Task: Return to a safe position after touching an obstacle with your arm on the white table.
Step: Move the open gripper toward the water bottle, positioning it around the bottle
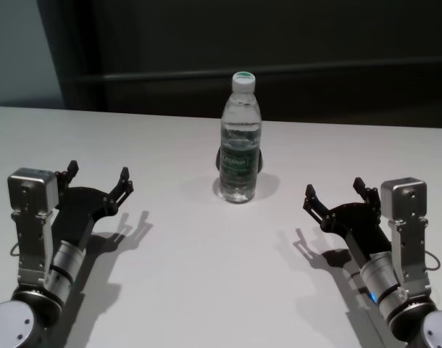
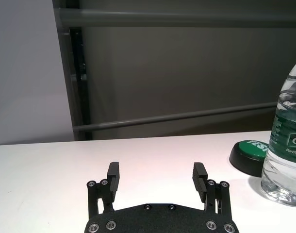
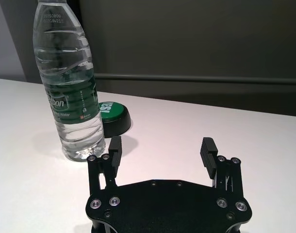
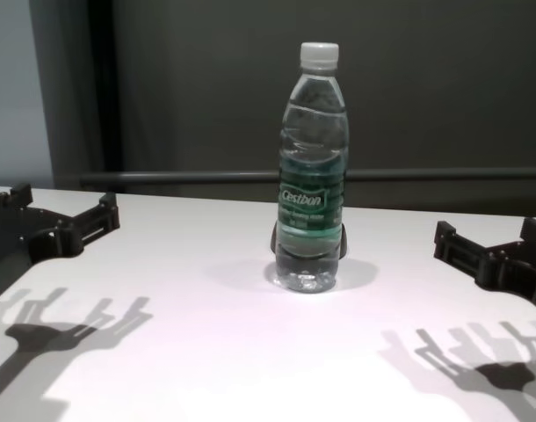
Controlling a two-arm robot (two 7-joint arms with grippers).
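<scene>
The obstacle, a tall clear water bottle [image 1: 240,145] with a white cap and a green label, stands upright at the middle back of the white table [image 1: 206,275]. My left gripper [image 1: 98,174] is open and empty, low over the table to the bottle's left and well apart from it. My right gripper [image 1: 334,188] is open and empty to the bottle's right, also apart. The bottle also shows in the left wrist view [image 2: 286,145], the right wrist view [image 3: 68,82] and the chest view [image 4: 312,176]. Neither arm touches it.
A small dark stub with a green top [image 3: 114,116] sits on the table right behind the bottle. A dark grey wall with a horizontal rail [image 1: 170,75] runs behind the table's far edge. Bare tabletop lies between both arms and in front of the bottle.
</scene>
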